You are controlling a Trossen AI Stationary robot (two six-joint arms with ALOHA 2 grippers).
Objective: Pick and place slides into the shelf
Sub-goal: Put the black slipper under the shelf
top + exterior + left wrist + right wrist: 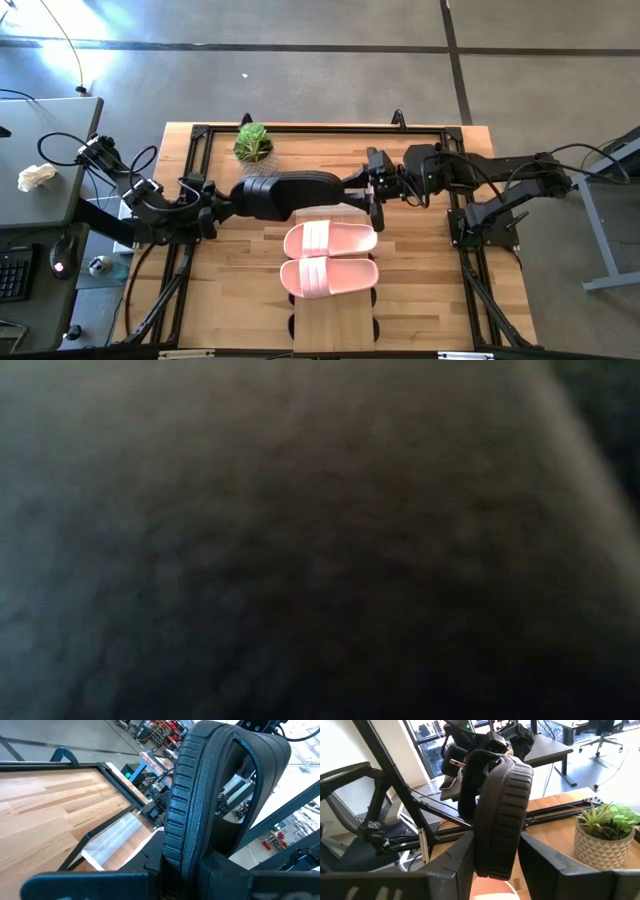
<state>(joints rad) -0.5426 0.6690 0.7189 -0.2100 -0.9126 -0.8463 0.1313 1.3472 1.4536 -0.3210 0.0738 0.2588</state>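
A black slide (285,194) with a ribbed sole hangs between my two grippers, lying left to right just beyond the far end of the shelf (335,325). My left gripper (232,202) is shut on its strap end and my right gripper (366,190) is part open around the opposite end. The pale pink pair (330,258) lies side by side on the shelf's light-wood plank, soles down. Dark rounded shapes (378,326) show from under the plank's sides. The low view is a dark blur. My left gripper (182,867) pinches the black slide's strap end, the ribbed sole rim (177,820) standing between its two fingers. It comes level from the table's left, along the slide's length. The slide is lifted off the tabletop. My right gripper (497,867) is part open around the other end, with the ribbed sole rim (505,820) between its two fingers (457,860). It comes level from the table's right, along the slide. The strap shows farther off, toward the left arm.
A potted plant (253,143) stands near the far edge, left of centre, close behind the held slide. A black metal frame (300,129) runs around the butcher-block tabletop (240,290). Bare wood lies on both sides of the shelf.
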